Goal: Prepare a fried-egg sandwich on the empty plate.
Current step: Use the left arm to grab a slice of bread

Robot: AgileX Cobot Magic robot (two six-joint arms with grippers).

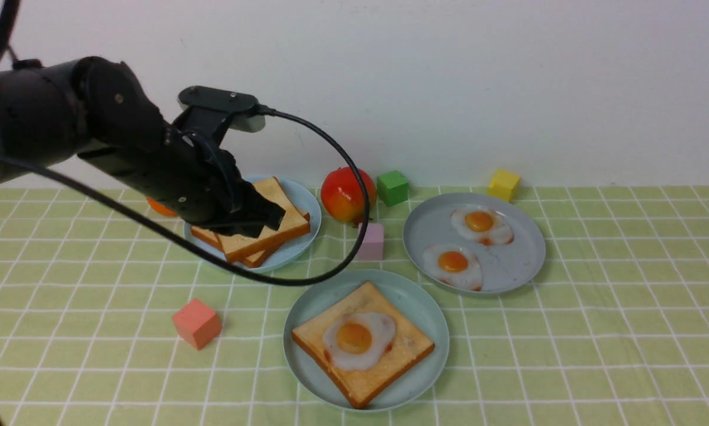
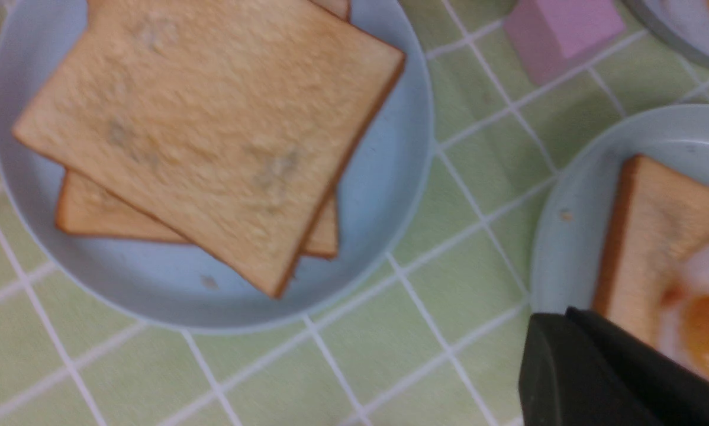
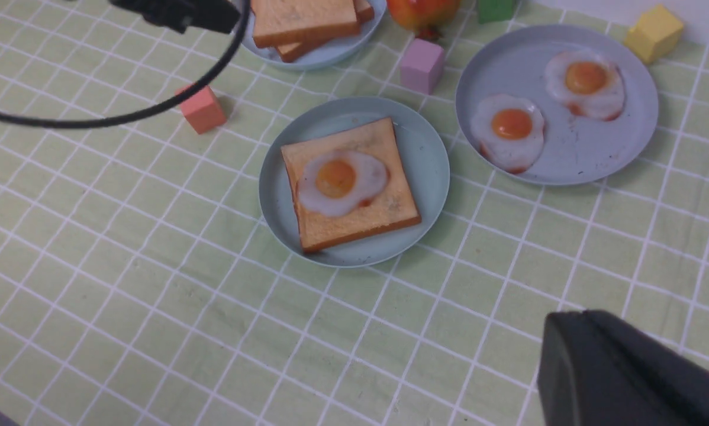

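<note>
Left gripper (image 1: 271, 218) hovers well above the cloth, in front of the top toast slice (image 2: 212, 136) on the sky-blue plate (image 2: 384, 195), jaws together with nothing between them. Its tips do not touch the bread.

That slice is what the sandwich lacks. It looks like a light, stiff toy block with a dry, matt face, unlikely to bend or break, and thick enough to pinch across 2 opposite crusts. It lies skewed over a 2nd slice (image 2: 82, 213), so 1 corner overhangs. That free corner seems the best place to take hold, and the jaws would have to part first. Too shallow a pinch could let it pivot.

On the mint-teal plate (image 1: 307, 302), nearest the robot, the bottom slice (image 1: 399, 355) lies flat with a fried egg (image 1: 357, 338) on it. The egg is glossy and probably slippery, so a lid set down askew might shift it.

Right gripper (image 3: 573, 331) hangs well apart above the cloth (image 3: 153, 266), likewise closed and empty.
</note>
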